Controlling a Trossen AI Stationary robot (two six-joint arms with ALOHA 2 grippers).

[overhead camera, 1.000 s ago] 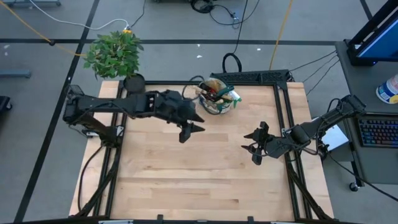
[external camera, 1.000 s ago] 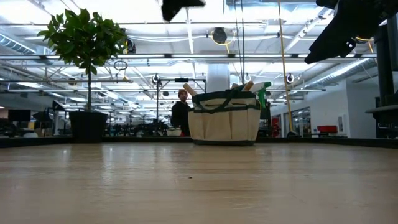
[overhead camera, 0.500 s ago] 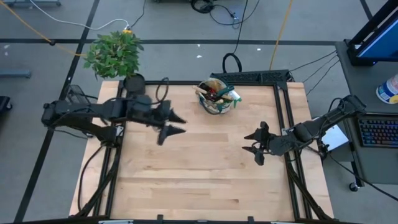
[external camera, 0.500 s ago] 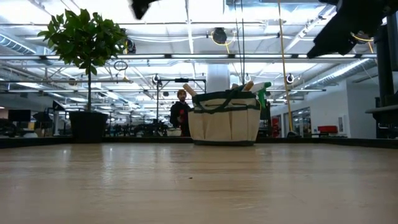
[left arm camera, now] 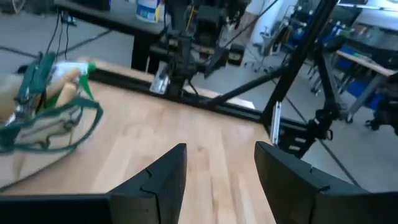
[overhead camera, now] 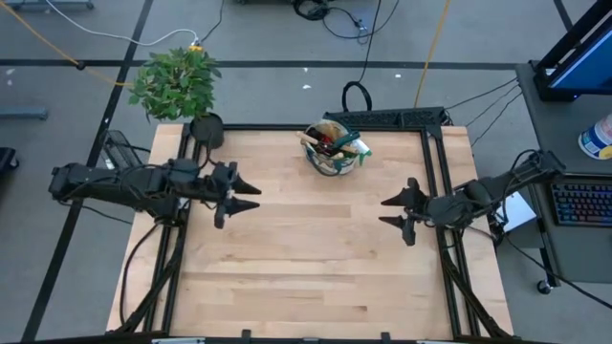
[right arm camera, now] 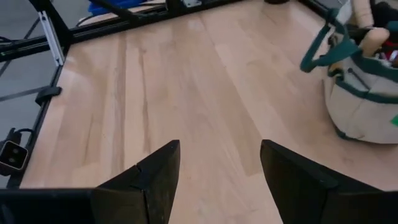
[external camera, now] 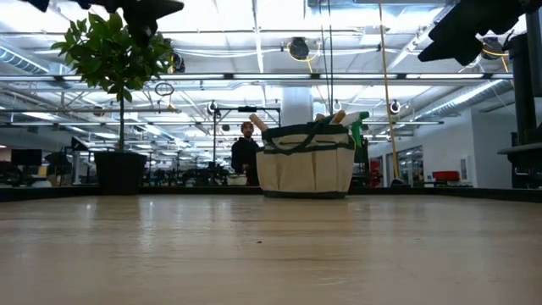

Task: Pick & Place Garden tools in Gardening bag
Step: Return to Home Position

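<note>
Both gape empty, left end effector [overhead camera: 256,197] and right end effector [overhead camera: 382,211]; you should retract level, clearing the gardening bag [overhead camera: 334,153].

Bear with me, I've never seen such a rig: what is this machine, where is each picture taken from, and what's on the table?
It is a robot: two dark arms at a wooden table. One picture looks straight down, one level across the tabletop, two from wrist cameras. The left gripper and right gripper hover open over bare wood, holding nothing. At the far edge stands the gardening bag, garden tools poking out; a potted plant sits by the far left corner.
</note>
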